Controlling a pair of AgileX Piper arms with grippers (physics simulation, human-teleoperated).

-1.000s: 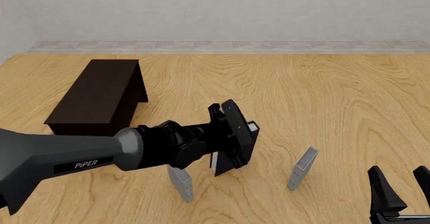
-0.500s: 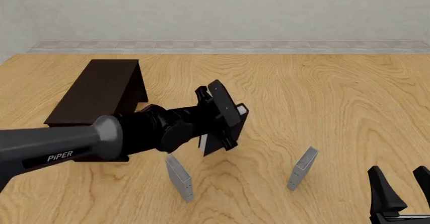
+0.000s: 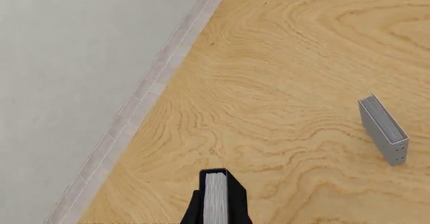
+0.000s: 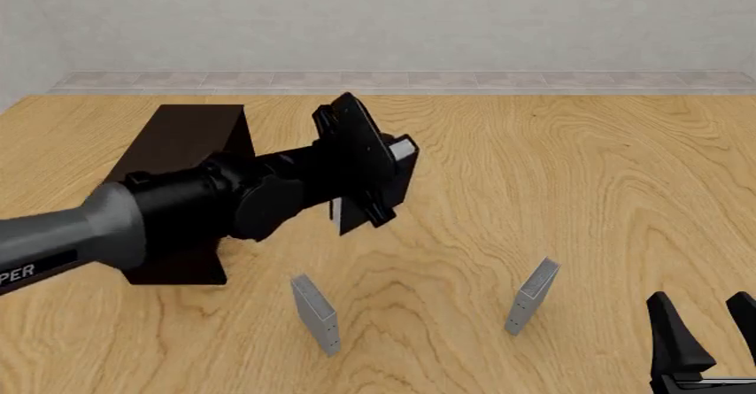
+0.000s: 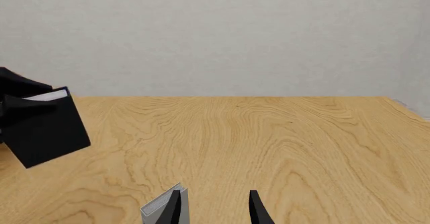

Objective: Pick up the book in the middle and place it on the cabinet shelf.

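Nearest the desk's (image 4: 590, 190) front edge, the right claw (image 4: 709, 341) waits released at the right corner, empty. Just beyond it stand two thin grey books, one (image 4: 317, 314) left of the other (image 4: 532, 297), well apart, with bare wood between them. Farther back the left claw (image 4: 360, 168) is clenched on the black book (image 4: 396, 177), lifted clear of the desk, beside the cabinet shelf (image 4: 177, 159) toward the far left corner.

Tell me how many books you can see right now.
3. The black book is held off the table in the left gripper, beside the cabinet. Two thin grey books stand on the table: one front-centre, one further right.
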